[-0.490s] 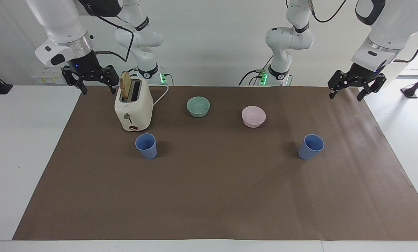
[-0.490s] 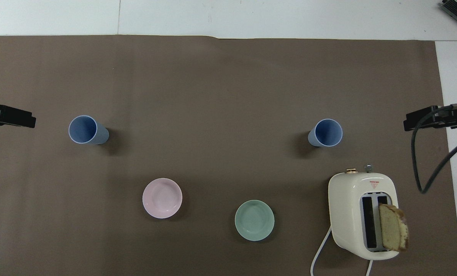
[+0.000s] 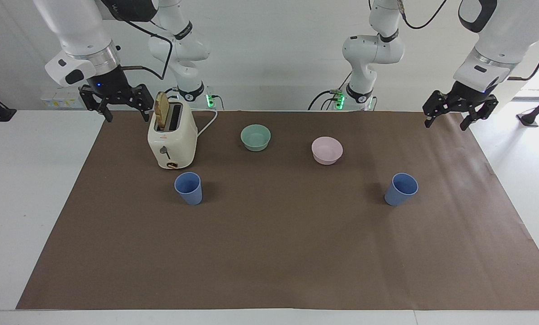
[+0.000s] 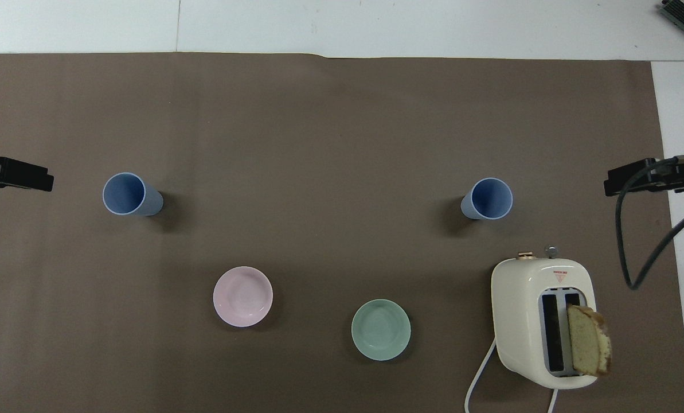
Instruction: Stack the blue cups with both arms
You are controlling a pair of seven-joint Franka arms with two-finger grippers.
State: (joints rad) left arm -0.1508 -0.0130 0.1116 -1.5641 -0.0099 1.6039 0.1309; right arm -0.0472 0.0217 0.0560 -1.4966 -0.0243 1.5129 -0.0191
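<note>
Two blue cups stand upright and apart on the brown mat. One cup (image 3: 189,188) (image 4: 488,199) is beside the toaster, a little farther from the robots than it. The other cup (image 3: 400,189) (image 4: 131,194) stands toward the left arm's end. My right gripper (image 3: 127,115) hangs open and empty in the air over the mat's edge beside the toaster. My left gripper (image 3: 446,123) hangs open and empty over the mat's edge at its own end. In the overhead view only part of each shows: the left one (image 4: 18,174) and the right one (image 4: 634,179).
A cream toaster (image 3: 172,137) with a slice of bread (image 3: 161,110) standing in its slot is near the right arm's end. A teal bowl (image 3: 255,137) and a pink bowl (image 3: 326,150) sit between the cups, nearer to the robots.
</note>
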